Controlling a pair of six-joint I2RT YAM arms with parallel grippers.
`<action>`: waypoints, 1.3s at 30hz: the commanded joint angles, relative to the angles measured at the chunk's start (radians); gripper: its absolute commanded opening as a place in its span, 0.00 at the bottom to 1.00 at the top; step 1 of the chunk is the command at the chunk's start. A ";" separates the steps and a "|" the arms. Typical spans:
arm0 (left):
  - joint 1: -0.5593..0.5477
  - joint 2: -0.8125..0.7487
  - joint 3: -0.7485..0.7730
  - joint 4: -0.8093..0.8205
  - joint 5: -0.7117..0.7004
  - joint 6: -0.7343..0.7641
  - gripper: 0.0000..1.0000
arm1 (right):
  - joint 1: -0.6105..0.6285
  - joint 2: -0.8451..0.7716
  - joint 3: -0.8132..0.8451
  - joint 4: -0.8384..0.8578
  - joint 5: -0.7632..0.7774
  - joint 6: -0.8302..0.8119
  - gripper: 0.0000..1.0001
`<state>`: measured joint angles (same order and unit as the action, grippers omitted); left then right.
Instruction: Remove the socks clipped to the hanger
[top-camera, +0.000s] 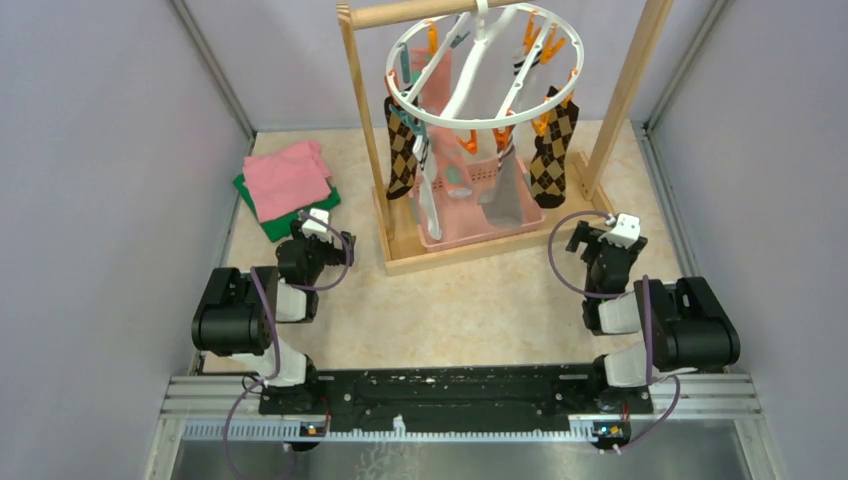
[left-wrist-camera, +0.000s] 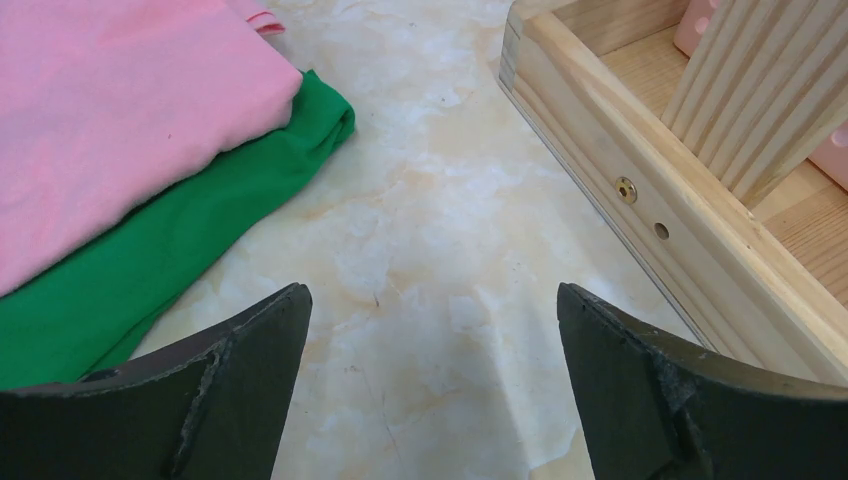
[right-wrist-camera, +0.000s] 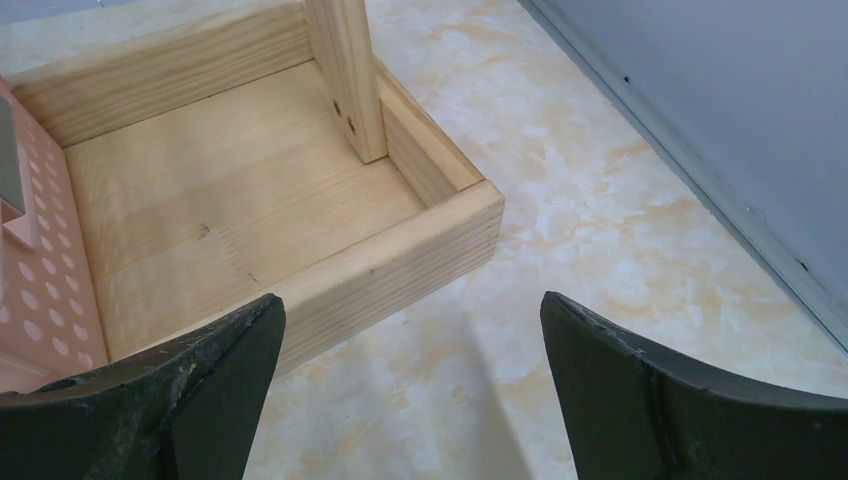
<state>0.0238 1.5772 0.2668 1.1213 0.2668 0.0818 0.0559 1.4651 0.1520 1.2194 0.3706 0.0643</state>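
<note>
Left end effector (left-wrist-camera: 430, 300) and right end effector (right-wrist-camera: 410, 305) sit open and empty low over the counter (top-camera: 470, 310), socks (top-camera: 402, 150) clipped to the hanger (top-camera: 480, 123) above, so removal looks unstarted and next comes reaching up for one.

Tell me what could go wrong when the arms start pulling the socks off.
The hanger only hangs from the wooden frame, so tugging an argyle sock may swing or tilt it rather than free the sock.
The left gripper and right gripper, both open, sit low beside the frame base and could bump its posts when rising.
</note>
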 joint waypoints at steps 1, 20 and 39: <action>0.002 -0.009 0.009 0.047 -0.001 0.013 0.99 | -0.004 -0.013 0.009 0.039 -0.013 0.011 0.99; 0.013 -0.104 0.440 -0.776 -0.006 0.046 0.99 | 0.044 -0.231 0.383 -0.889 0.080 0.330 0.99; 0.059 -0.267 0.811 -1.475 0.258 0.052 0.99 | 0.194 -0.137 0.609 -1.112 -0.115 0.469 0.70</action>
<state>0.0807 1.3628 0.9985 -0.2626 0.4686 0.1177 0.2455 1.2793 0.7059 0.1268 0.2592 0.5205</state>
